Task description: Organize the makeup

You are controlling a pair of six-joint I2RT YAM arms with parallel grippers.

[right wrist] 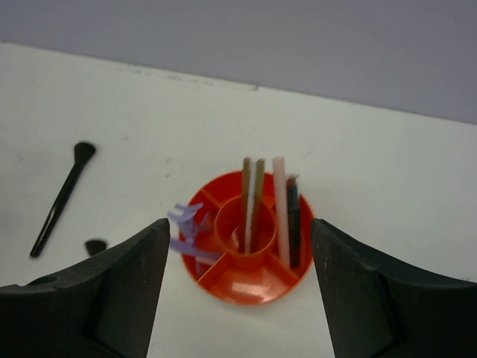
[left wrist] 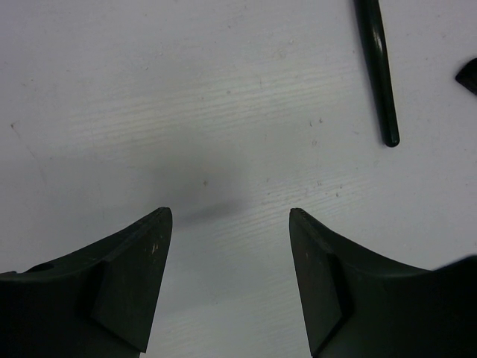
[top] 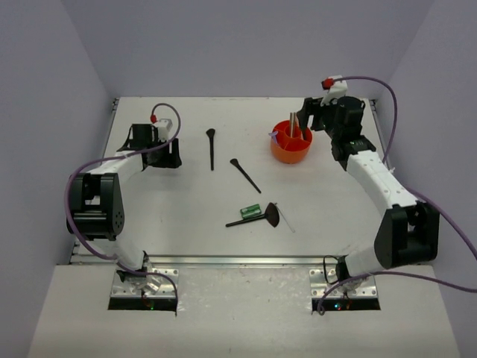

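Note:
My right gripper (top: 304, 119) (right wrist: 238, 224) hangs open just above the orange cup (top: 291, 153) (right wrist: 250, 287), holding nothing. In the cup stand two tan sticks (right wrist: 251, 201) in the middle well, a pink stick (right wrist: 280, 209) with a dark stick (right wrist: 294, 220) on the right, and lilac tools (right wrist: 186, 227) on the left. On the table lie a black brush (top: 211, 149) (left wrist: 376, 67) (right wrist: 63, 195), a second black brush (top: 244, 174), a fan-headed brush (top: 261, 217) and a small green tube (top: 250, 210). My left gripper (top: 175, 156) (left wrist: 231, 212) is open over bare table, left of the first brush.
The white table (top: 186, 239) is walled in by lilac panels on the left, back and right. Purple cables (top: 74, 194) loop off both arms. The cup stands at the back right, and the loose makeup lies across the middle.

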